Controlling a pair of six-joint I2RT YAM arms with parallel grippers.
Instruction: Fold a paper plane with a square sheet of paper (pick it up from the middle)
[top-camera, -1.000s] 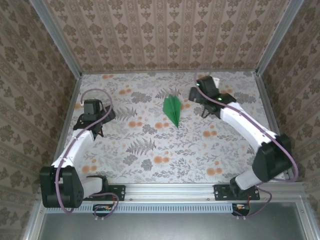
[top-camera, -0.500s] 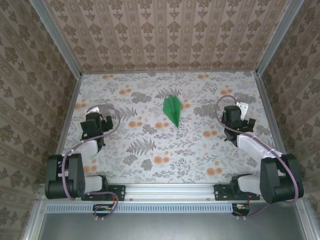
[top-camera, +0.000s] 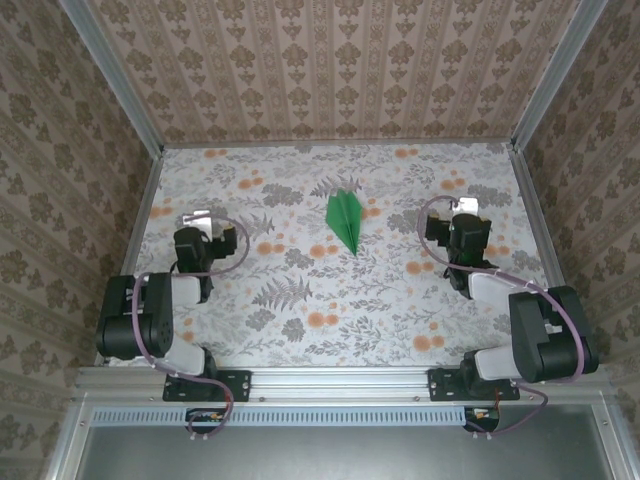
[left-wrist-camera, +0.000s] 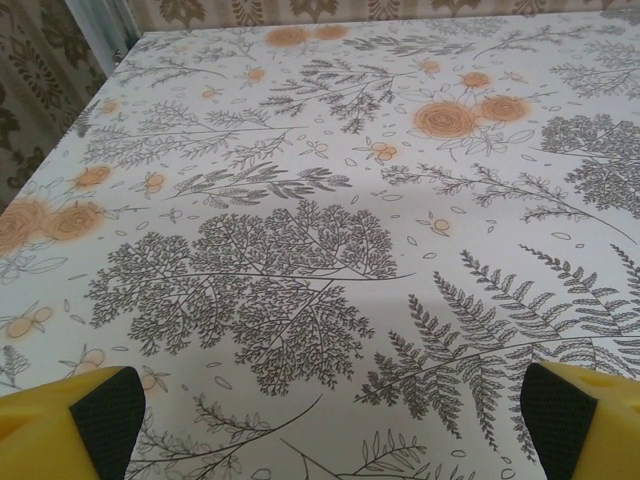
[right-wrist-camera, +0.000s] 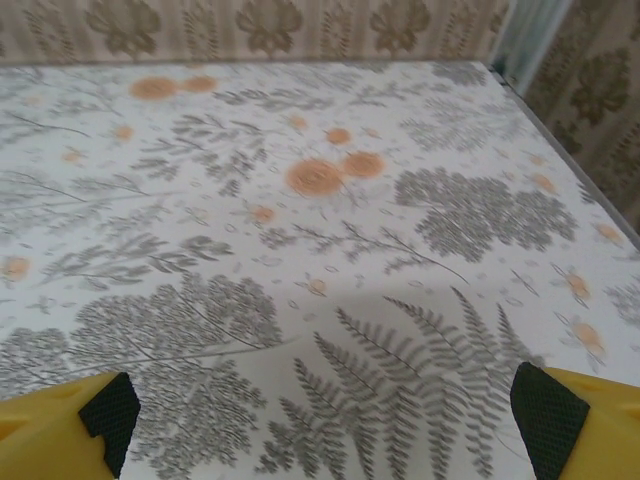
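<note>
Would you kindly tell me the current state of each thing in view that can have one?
paper plane, folded into a pointed dart, lying on the table, tip toward the arms, nothing touching it.
left claw, open, empty, apart from the plane.
right claw, open, empty, apart from the plane.

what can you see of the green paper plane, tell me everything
The paper plane is a narrow, pointed dart of thin, bright green paper with a long crease running down its middle. It is folded and lies flat on the floral table, in the middle of the far half. Its wide tail points toward the back wall and its sharp nose toward the near edge, angled slightly right. Nothing touches it except the table beneath. Finer fold details are too small to make out.
</note>
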